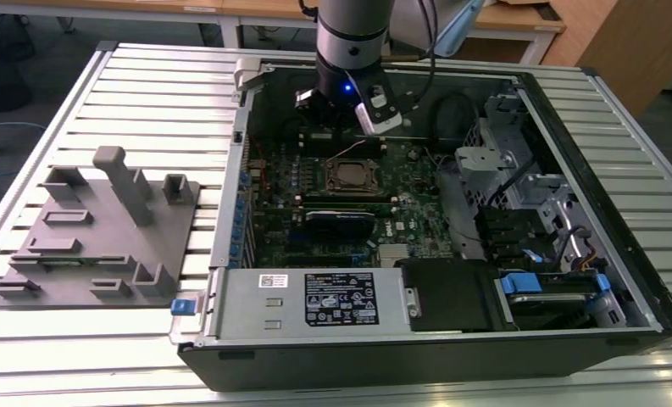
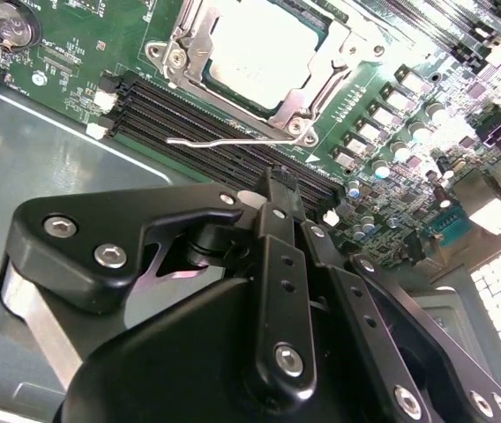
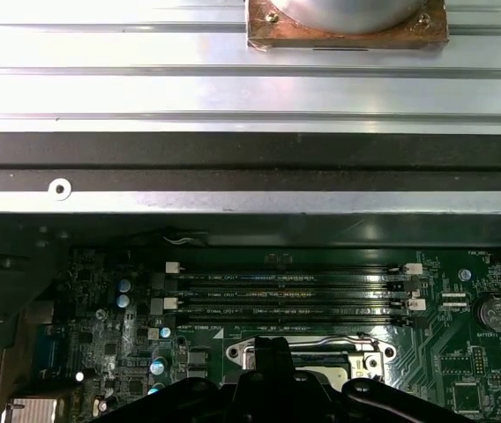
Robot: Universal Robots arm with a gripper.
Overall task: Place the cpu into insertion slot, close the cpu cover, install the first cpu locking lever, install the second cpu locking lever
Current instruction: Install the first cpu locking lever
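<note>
- exterior view: an open computer case (image 1: 426, 365) lies on the slatted desk (image 1: 143, 85), with a grey fixture (image 1: 98, 229) beside it on the exterior view's left. the arm (image 1: 352, 34) reaches down into the case's far end.
- second wrist view: the tool (image 2: 281, 181) hangs over the motherboard (image 2: 74, 62), fingers drawn together with nothing between them.
- the cpu (image 2: 255, 53) sits in the insertion slot (image 1: 352, 176), with the cpu cover (image 2: 184, 40) lying flat around it.
- a thin wire locking lever (image 2: 233, 141) stands free beside the socket, near the tool tip.
</note>
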